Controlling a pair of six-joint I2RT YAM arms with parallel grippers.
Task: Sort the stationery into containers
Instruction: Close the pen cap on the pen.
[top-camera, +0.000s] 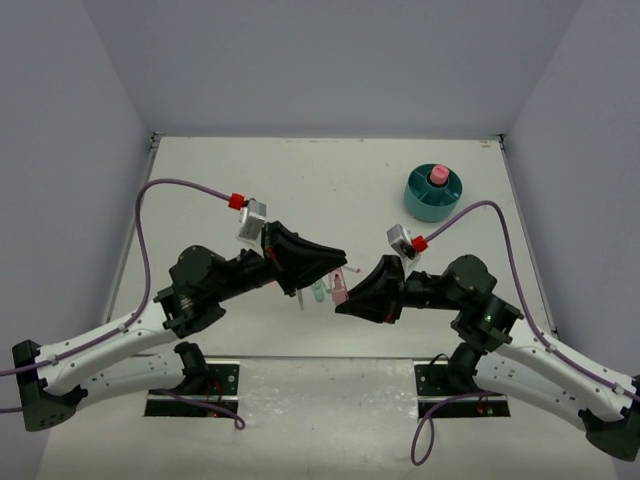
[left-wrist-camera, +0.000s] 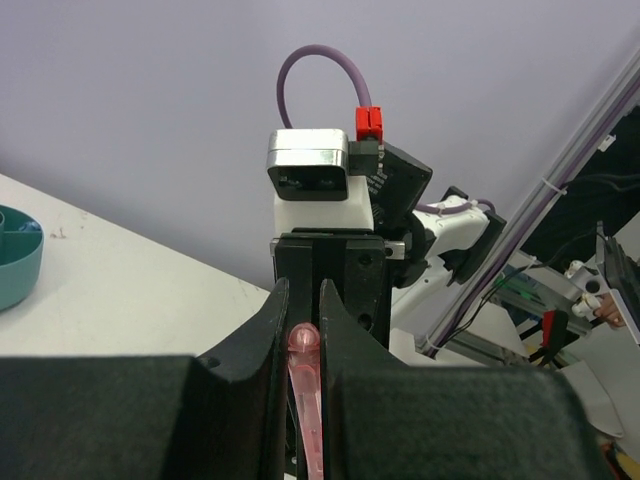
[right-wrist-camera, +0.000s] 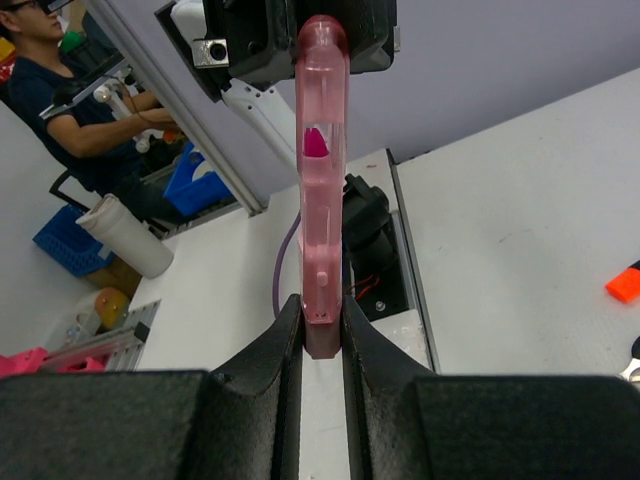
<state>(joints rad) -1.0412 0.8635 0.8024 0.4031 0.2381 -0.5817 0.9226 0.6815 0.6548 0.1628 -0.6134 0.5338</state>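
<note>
A translucent pink highlighter (top-camera: 340, 285) is held in the air between my two grippers, high over the near middle of the table. My left gripper (top-camera: 338, 264) is shut on its rounded cap end (left-wrist-camera: 303, 340). My right gripper (top-camera: 345, 300) is shut on its other end (right-wrist-camera: 322, 170). A green highlighter (top-camera: 318, 291) lies on the table just left of them, partly hidden by the left gripper. The teal organizer (top-camera: 425, 208) stands at the far right with the pink-capped bottle (top-camera: 437, 176) upright in it. An orange highlighter (right-wrist-camera: 622, 282) lies on the table in the right wrist view.
The organizer's rim also shows at the left edge of the left wrist view (left-wrist-camera: 15, 255). The grey walls enclose the table on three sides. Both arm bases sit at the near edge.
</note>
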